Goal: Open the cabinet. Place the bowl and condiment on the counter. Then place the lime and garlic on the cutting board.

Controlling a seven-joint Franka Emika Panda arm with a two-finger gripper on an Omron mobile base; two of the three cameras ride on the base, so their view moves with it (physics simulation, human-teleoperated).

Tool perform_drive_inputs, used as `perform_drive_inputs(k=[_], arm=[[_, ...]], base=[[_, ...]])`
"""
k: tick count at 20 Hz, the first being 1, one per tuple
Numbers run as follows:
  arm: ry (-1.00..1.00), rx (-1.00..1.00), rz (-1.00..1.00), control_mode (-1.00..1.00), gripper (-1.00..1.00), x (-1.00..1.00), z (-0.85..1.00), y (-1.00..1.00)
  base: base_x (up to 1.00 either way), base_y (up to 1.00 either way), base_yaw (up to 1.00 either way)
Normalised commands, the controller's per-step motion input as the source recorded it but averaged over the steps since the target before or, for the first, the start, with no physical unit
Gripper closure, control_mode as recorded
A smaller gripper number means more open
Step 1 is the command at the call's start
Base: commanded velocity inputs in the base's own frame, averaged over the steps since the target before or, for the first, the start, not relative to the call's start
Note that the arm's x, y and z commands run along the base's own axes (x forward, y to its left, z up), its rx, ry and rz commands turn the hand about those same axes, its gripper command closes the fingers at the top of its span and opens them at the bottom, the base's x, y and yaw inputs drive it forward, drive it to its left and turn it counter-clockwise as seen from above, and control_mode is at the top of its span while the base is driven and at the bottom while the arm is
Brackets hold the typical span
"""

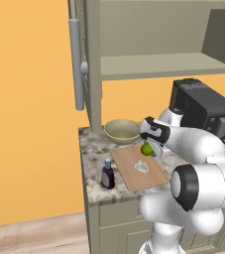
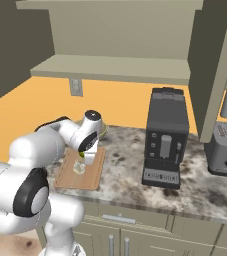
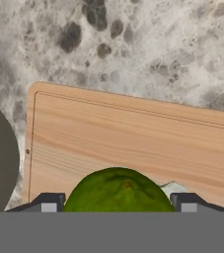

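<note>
the arm is bent low over the bench (image 1: 91, 149); the jaws (image 3: 116, 205) are set wide around the lime (image 3: 117, 190), held just above the cutting board (image 3: 133, 143). the garlic (image 1: 141, 166) lies on the board, the condiment (image 1: 107, 174) beside it, the bowl (image 1: 122, 130) behind; the cabinet (image 1: 148, 64) is open.
</note>
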Motion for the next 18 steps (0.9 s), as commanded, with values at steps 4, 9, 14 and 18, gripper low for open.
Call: perform_drive_inputs(k=[4, 9, 14, 18], arm=[[0.00, 0.00, 0.02, -1.00, 1.00, 0.03, -0.05, 0.00], [0.00, 0.00, 0.02, -1.00, 1.00, 0.03, -0.13, 0.01], [0.00, -0.01, 0.01, -1.00, 1.00, 0.13, -0.20, 0.02], [0.00, 0.00, 0.00, -1.00, 1.00, 0.22, -0.18, 0.07]], base=[[0.00, 0.00, 0.00], [0.00, 0.00, 0.00], [0.00, 0.00, 0.00], [0.00, 0.00, 0.00]])
